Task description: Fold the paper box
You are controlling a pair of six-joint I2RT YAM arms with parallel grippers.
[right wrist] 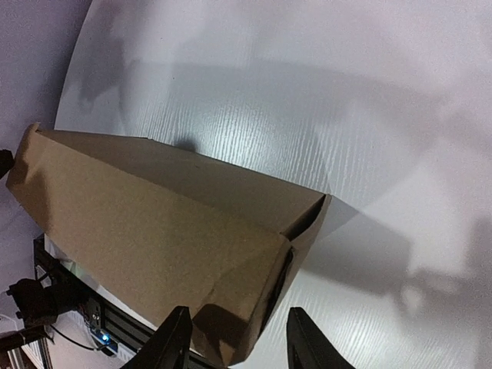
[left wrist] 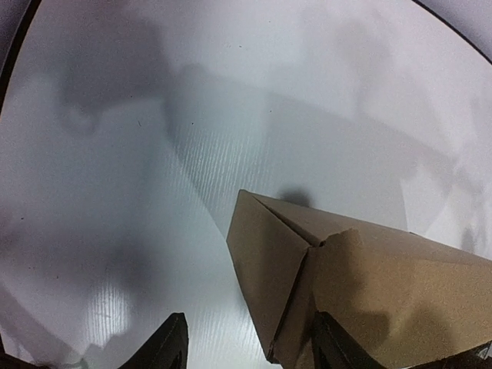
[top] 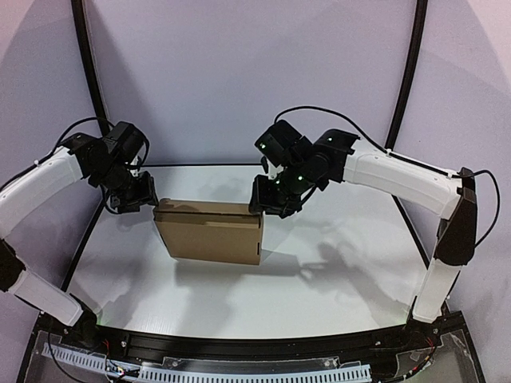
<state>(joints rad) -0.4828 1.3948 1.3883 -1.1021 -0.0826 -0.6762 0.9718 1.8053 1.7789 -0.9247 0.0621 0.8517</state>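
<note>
Paper box (top: 211,233): plain brown cardboard

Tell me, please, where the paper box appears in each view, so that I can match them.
Top external: the paper box, at the middle.
Left wrist: paper box at lower right, folded end nearest.
Right wrist: paper box from the left side down to the bottom middle.
Shared landmark: the white table under it.

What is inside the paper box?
The paper box is folded shut, so its inside is hidden. The right wrist view shows only a narrow dark gap at one end; nothing is visible there.
</note>
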